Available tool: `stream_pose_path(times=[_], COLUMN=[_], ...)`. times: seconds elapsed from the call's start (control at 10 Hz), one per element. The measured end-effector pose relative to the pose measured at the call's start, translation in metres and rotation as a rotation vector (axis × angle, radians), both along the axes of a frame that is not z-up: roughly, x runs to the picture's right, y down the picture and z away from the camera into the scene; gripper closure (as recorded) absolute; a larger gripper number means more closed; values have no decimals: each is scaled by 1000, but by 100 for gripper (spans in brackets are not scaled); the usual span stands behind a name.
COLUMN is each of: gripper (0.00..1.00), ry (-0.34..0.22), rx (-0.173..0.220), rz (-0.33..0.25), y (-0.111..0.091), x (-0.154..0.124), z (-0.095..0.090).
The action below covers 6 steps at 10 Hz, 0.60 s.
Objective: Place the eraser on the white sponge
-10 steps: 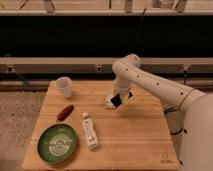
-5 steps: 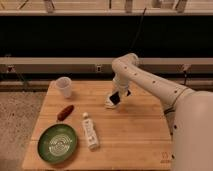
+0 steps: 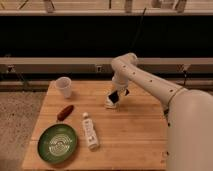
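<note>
A white robot arm [image 3: 150,82] is reaching in from the right over a wooden table [image 3: 140,135] and bending down near the table's back middle. Its end effector [image 3: 118,93] is pointing downward, its fingers clamped on the eraser [image 3: 114,97], a flat black block that is hanging at a tilt. The white sponge [image 3: 109,104] is lying on the table directly under the eraser's lower edge. Whether the two are touching or just apart cannot be told.

Judging from this, the task is nearing its end. The eraser is off the table, in the grip and positioned over its target. What is remaining is lowering it flat onto the sponge, letting go and lifting the arm clear.

To the left, well apart from the sponge, a translucent white cup [image 3: 64,86], a reddish-brown sausage-shaped item [image 3: 65,112], a white bottle [image 3: 90,131] and a green plate [image 3: 45,150] are sitting on the table.
</note>
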State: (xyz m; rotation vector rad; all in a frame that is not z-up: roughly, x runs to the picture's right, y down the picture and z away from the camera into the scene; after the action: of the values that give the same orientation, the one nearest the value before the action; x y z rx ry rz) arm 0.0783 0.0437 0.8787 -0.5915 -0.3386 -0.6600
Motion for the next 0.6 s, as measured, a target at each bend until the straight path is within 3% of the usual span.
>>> stream_pose_path(times=[0.6], gripper=[96], ry=[-15], rx=[-6], rz=[-3], y=[1], x=[5], z=[6])
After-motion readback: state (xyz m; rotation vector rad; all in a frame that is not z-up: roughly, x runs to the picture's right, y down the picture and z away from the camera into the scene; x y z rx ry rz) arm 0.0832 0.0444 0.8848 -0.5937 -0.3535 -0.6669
